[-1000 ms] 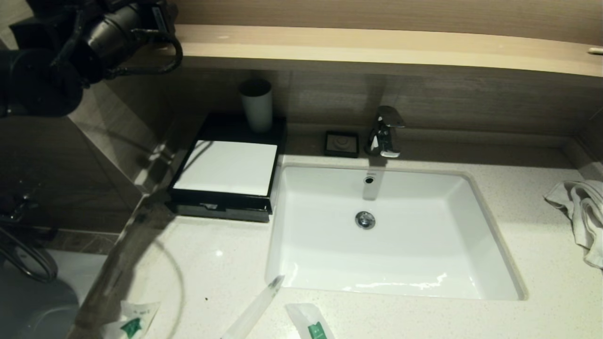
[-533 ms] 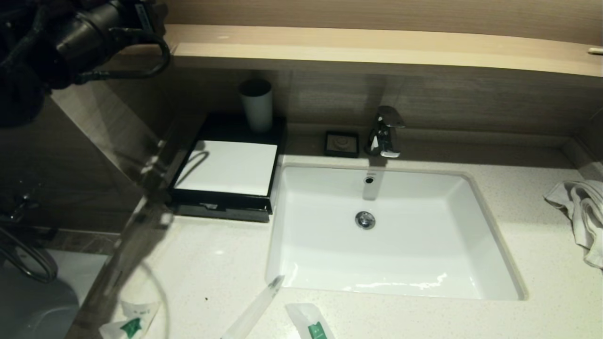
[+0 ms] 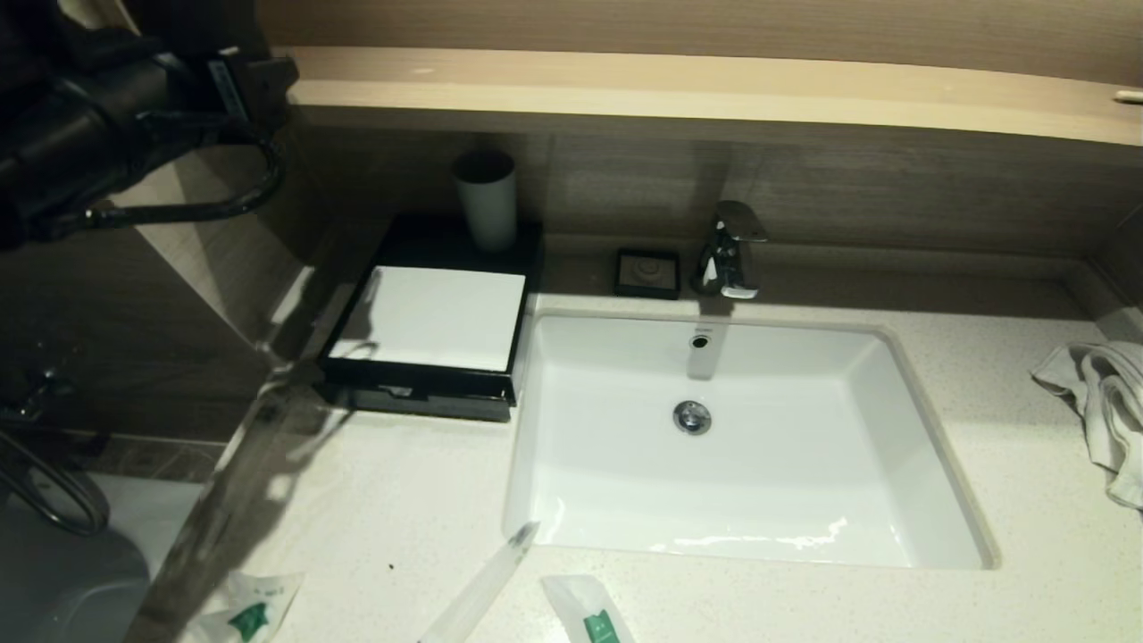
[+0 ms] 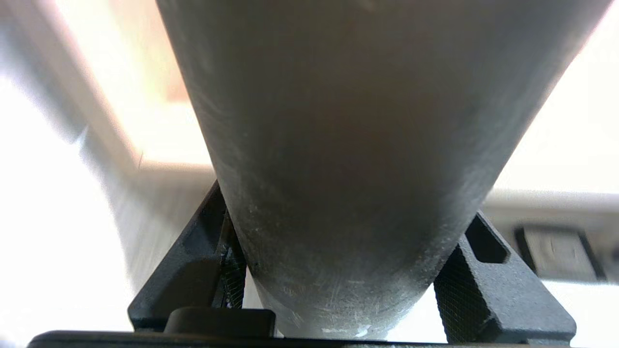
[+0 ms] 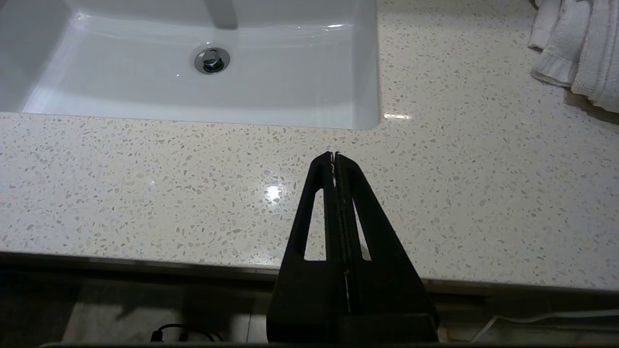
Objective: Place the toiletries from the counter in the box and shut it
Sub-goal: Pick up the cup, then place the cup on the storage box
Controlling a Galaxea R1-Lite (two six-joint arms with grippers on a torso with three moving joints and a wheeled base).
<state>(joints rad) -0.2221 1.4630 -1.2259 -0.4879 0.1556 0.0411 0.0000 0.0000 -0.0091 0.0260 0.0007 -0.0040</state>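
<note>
At the far left, high over the counter's end, the left arm point(image 3: 98, 125) was raised; in its wrist view the left gripper point(image 4: 338, 270) was clamped around a grey cup point(image 4: 348, 145), the two black fingers point(image 4: 488, 290) pressed against its narrow base. Below it on the front edge of the counter point(image 3: 402, 500) lay a small sachet point(image 3: 254, 612) with a green label, partly cut off by the picture's edge. Further back stood the box point(image 3: 429, 321), flat and black with a white top panel, its long side running toward the wall, just beside the sink's left rim; its shallow front drawer point(image 3: 420, 397) stood slightly out. A grey cup point(image 3: 487, 201) stood upright on the box's back part. Right of the sachet a long clear-wrapped stick point(image 3: 487, 580) lay on a slant, its far tip pointing up and right at the sink's near left corner. Just beside it a second green-labelled sachet point(image 3: 589, 612) lay lengthwise toward the sink. The white sink point(image 3: 741, 438) filled the middle, with a small black soap dish point(image 3: 647, 272) and a chrome tap point(image 3: 732, 250) behind it. A white towel point(image 3: 1103, 402) lay crumpled at the far right. The right gripper point(image 5: 334, 157) hung above the counter's front edge right of the sink, its fingers pressed together on nothing
</note>
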